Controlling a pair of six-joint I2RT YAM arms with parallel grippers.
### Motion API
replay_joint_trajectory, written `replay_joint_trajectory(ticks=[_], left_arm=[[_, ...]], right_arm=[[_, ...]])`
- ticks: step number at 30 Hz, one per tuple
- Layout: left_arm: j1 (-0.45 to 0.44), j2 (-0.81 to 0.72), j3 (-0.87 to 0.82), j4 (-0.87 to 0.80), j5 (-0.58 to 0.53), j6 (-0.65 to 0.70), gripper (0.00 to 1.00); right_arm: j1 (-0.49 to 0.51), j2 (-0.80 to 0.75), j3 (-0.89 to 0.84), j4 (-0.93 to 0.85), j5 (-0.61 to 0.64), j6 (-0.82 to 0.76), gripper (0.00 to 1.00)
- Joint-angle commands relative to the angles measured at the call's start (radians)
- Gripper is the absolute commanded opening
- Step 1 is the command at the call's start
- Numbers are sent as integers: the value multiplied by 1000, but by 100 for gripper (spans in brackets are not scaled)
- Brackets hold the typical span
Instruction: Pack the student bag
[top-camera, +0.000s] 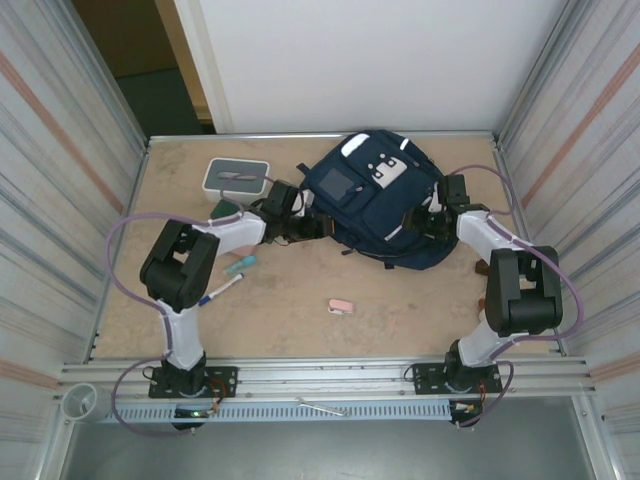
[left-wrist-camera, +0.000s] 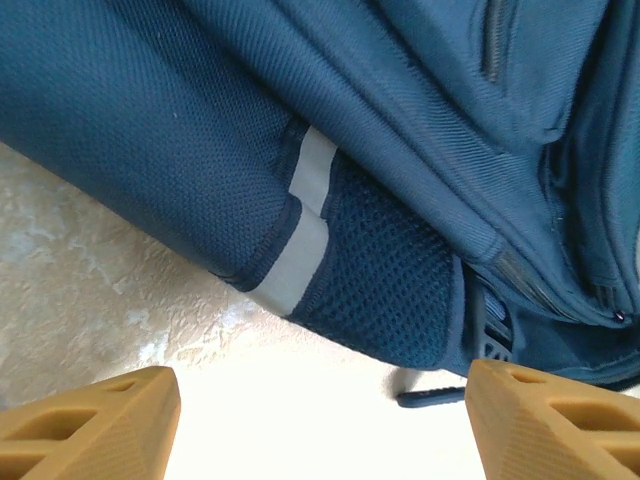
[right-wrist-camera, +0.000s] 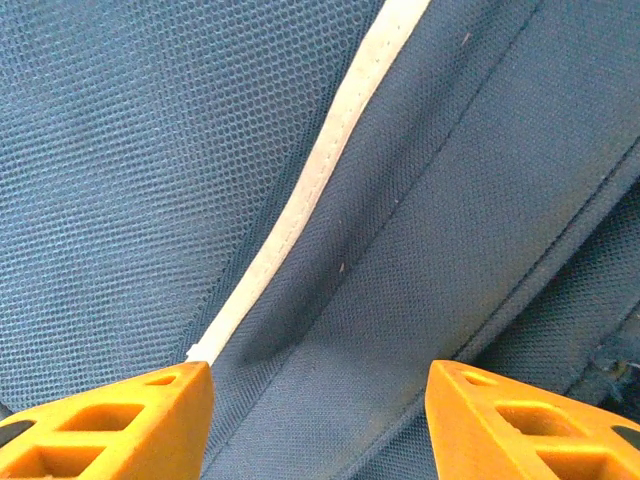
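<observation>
The student bag (top-camera: 380, 200), a navy-blue backpack with white patches, lies flat at the back middle of the table. My left gripper (top-camera: 300, 226) is at its left edge, low over the table. In the left wrist view the left gripper (left-wrist-camera: 320, 425) stands open, with bare table between its tan fingers (left-wrist-camera: 90, 420) and the bag's side (left-wrist-camera: 150, 130) and its pale reflective stripe (left-wrist-camera: 300, 240) just ahead. My right gripper (top-camera: 421, 222) rests against the bag's right side. In the right wrist view the right gripper (right-wrist-camera: 320, 425) is open, its orange fingers (right-wrist-camera: 110, 425) apart over flat blue fabric (right-wrist-camera: 470, 220) and a white piping line (right-wrist-camera: 320, 170).
A grey-and-white box (top-camera: 235, 177) sits at the back left, with a green item (top-camera: 222, 208) in front of it. Two pens (top-camera: 238, 266) (top-camera: 222, 290) lie by the left arm. A pink eraser (top-camera: 340, 306) lies mid-table. Corrugated walls close in both sides.
</observation>
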Motion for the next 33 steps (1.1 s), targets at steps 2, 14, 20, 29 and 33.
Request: replay_joint_trajectory(ticks=[2, 14, 20, 29, 33], left_arm=[[-11, 58, 53, 24, 23, -41, 76], [-10, 138, 102, 84, 20, -95, 59], [-17, 124, 66, 146, 27, -127, 37], [-17, 40, -12, 183, 39, -130, 8], [-23, -16, -62, 194, 44, -131, 3]], right_arm=[[13, -8, 10, -21, 21, -28, 59], [85, -168, -40, -56, 103, -86, 66], [207, -346, -83, -87, 177, -93, 67], [327, -327, -266, 61, 129, 162, 63], [262, -208, -259, 161, 84, 165, 59]])
